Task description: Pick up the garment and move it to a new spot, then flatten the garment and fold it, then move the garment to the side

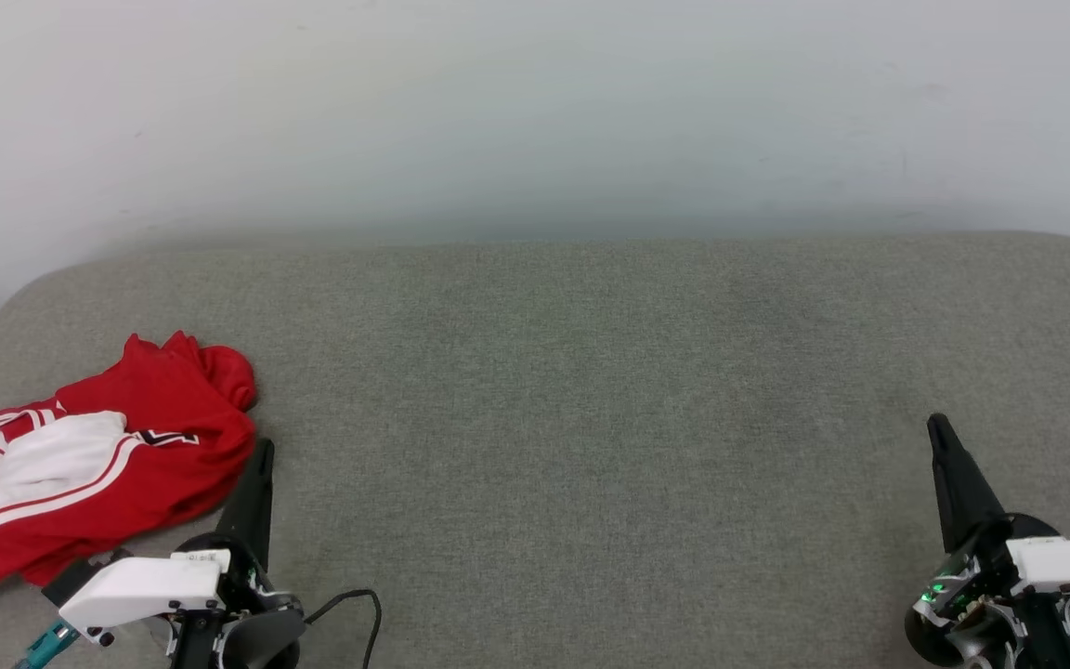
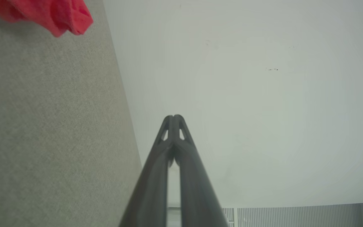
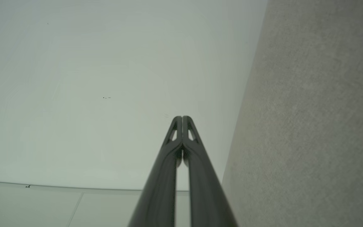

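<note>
Head view: garment [image 1: 117, 465] lies crumpled near-left on the grey cushion [image 1: 591, 372], left gripper [image 1: 265, 448] just beside it, right gripper [image 1: 937, 425] near-right, both pinched closed and empty, so pickup, move, flatten, fold and set-aside all look pending.

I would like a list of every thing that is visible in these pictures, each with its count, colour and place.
crumpled red jersey T-shirt with white sleeves: one, red and white, near left part of the cushion, just beside the left gripper.
grey woven fabric cushion: one, grey, across the head view.
plain wall: one, white, behind the cushion.
thin cable: one, black, looped by the left wrist.
left gripper: one, dark fingers shut, lower left.
right gripper: one, dark fingers shut, lower right.
</note>
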Motion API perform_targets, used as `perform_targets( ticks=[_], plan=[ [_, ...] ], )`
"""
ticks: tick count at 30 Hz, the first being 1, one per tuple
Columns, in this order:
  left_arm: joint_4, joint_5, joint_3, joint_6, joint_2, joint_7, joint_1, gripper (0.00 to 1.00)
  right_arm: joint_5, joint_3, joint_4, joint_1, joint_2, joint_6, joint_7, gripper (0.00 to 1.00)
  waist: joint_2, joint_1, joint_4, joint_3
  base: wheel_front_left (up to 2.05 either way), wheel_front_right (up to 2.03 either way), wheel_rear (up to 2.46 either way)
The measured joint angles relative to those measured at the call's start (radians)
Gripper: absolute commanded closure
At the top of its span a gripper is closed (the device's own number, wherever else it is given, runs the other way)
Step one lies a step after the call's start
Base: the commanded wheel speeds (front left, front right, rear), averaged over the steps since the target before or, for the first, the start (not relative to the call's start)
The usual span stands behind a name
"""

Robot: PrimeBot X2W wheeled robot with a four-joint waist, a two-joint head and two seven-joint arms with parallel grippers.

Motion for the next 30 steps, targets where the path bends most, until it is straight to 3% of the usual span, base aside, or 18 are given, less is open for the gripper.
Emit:
perform_targets(
  ticks=[1, 14, 19, 24, 30],
  plan=[
    [0.002, 0.000, 0.000, 0.000, 0.000, 0.000, 0.001, 0.00, 0.000, 0.000, 0.001, 0.001, 0.000, 0.000, 0.000, 0.00, 0.0000, 0.0000, 0.000, 0.000, 0.00, 0.00, 0.00],
    [0.005, 0.013, -0.049, 0.001, -0.002, -0.050, 0.020, 0.00, -0.019, 0.016, -0.006, 0.030, 0.001, 0.000, -0.040, 0.00, 0.0000, 0.0000, 0.001, 0.000, 0.00, 0.00, 0.00],
    [-0.019, 0.090, -0.065, 0.001, -0.001, -0.074, 0.018, 0.00, -0.069, 0.037, -0.027, 0.029, -0.011, 0.000, -0.068, 0.00, 0.0000, 0.0000, 0.003, 0.000, 0.00, 0.00, 0.00],
    [-0.048, 0.205, -0.071, 0.001, -0.001, -0.096, 0.017, 0.00, -0.203, 0.057, -0.046, 0.029, -0.039, 0.000, -0.095, 0.00, 0.0000, 0.0000, 0.004, -0.001, 0.00, 0.00, 0.00],
    [-0.100, 0.375, -0.075, 0.001, -0.002, -0.119, 0.014, 0.00, -0.454, 0.062, -0.077, 0.027, -0.048, 0.000, -0.118, 0.00, 0.0000, 0.0000, 0.005, -0.002, 0.00, 0.00, 0.00]
  ],
)
